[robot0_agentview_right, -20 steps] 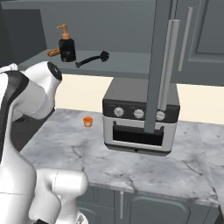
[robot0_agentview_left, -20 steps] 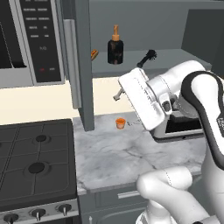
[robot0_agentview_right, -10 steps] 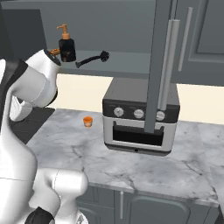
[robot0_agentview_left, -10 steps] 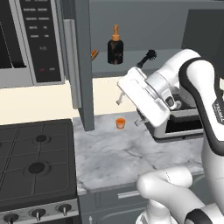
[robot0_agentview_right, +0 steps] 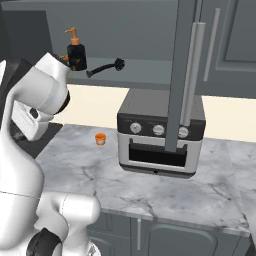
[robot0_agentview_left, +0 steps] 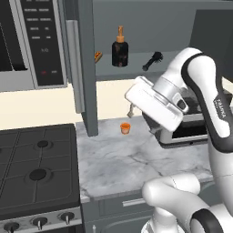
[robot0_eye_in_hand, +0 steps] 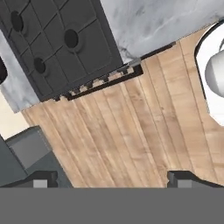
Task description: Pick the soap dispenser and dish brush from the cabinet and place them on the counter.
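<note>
The cabinet point(robot0_agentview_left: 86, 68) stands open so the arm can reach its inner shelf, and both task items sit there, well above the counter point(robot0_agentview_left: 123, 159): one soap dispenser point(robot0_agentview_left: 120, 49) stands upright near the middle of the shelf, and one dish brush point(robot0_agentview_left: 152, 60) lies tilted just to its right, bristled head up, apart from the bottle. A small orange-brown thing point(robot0_agentview_left: 98, 56) lies at the shelf's left end; it is too small to identify. The gripper point(robot0_eye_in_hand: 111, 177) holds nothing; in the hand view its two dark fingertips stand far apart, released, looking down past the gas stove point(robot0_eye_in_hand: 61, 43) at the wooden floor point(robot0_eye_in_hand: 131, 140), so the hand is probably not yet aimed at the shelf and the first pick is not begun. On the marble below there is one tiny orange cup point(robot0_agentview_left: 125, 128) near the back wall and one toaster oven point(robot0_agentview_right: 160, 135) with three knobs, leaving bare slab in front where the two items could be set down. One microwave point(robot0_agentview_left: 32, 43) hangs left of the open door.
</note>
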